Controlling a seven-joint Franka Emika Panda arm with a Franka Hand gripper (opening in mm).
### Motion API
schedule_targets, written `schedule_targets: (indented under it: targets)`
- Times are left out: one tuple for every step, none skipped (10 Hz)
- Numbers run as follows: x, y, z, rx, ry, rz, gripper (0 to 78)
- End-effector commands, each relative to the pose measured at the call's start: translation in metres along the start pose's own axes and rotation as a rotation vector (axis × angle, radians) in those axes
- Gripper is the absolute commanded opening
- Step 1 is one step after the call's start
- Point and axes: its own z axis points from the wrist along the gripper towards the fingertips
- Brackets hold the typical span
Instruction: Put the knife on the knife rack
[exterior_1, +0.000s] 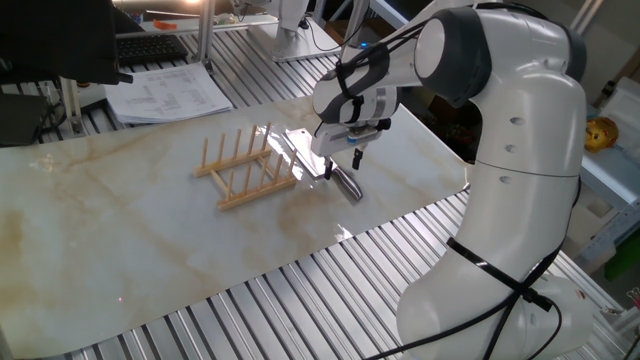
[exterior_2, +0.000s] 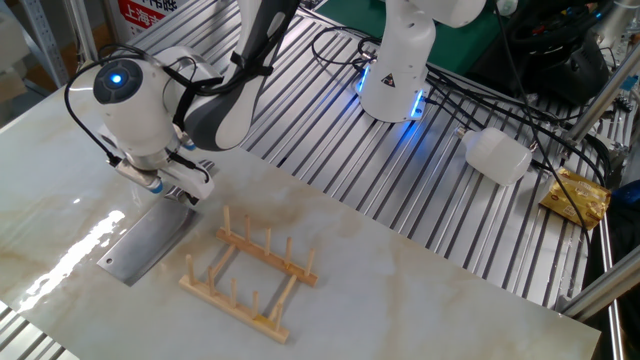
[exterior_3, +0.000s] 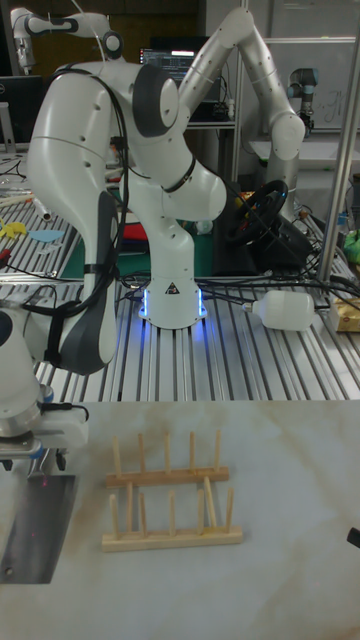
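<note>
The cleaver (exterior_2: 148, 240) lies flat on the marble worktop (exterior_2: 400, 290), just beside the light-wood knife rack (exterior_2: 250, 275) and not touching it, its broad blade pointing away from the arm and its rounded metal handle (exterior_1: 345, 185) on the side nearest the tool (exterior_1: 342, 160). The tool hangs directly over that handle, low to it; its fingers stand spread, not yet closed on the metal. The main risk, as I judge it, is the grip itself: a smooth, rounded handle can squirt out from between the fingers. A pinch at the handle end also leaves the heavy blade hanging far beyond the rack-side of the tool, so it may swing or droop once lifted. The rack looks light and unfixed, so a blade brought in skewed could shove it or knock the thin pegs (exterior_3: 166, 452) instead of sliding between them.
</note>
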Motion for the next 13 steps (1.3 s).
schedule_targets:
  targets:
    - [-0.0009, -0.0009, 0.0017, 0.001, -0.004, -0.008, 77.4]
    - [-0.0011, -0.0009, 0.0021, 0.001, -0.004, -0.008, 77.4]
    - [-0.0013, -0.0009, 0.0025, 0.0, -0.004, -0.01, 77.4]
    - [-0.0015, -0.0008, 0.0031, -0.001, -0.004, -0.014, 77.4]
    - [-0.0022, -0.0005, 0.0046, -0.001, -0.006, -0.016, 77.4]
    - [-0.0025, -0.0003, 0.0053, -0.002, -0.006, -0.017, 77.4]
    - [-0.0026, -0.0003, 0.0055, -0.002, -0.007, -0.018, 77.4]
    - [-0.0026, -0.0003, 0.0056, -0.004, -0.008, -0.021, 77.4]
    - [-0.0026, -0.0003, 0.0057, -0.006, -0.008, -0.025, 77.4]
    - [-0.0026, -0.0003, 0.0057, -0.006, -0.008, -0.025, 77.4]
    - [-0.0026, -0.0005, 0.0057, -0.006, -0.008, -0.032, 77.4]
    - [-0.0026, -0.0006, 0.0058, -0.006, -0.008, -0.032, 77.4]
    - [-0.0026, -0.0009, 0.0059, -0.006, -0.012, -0.032, 77.4]
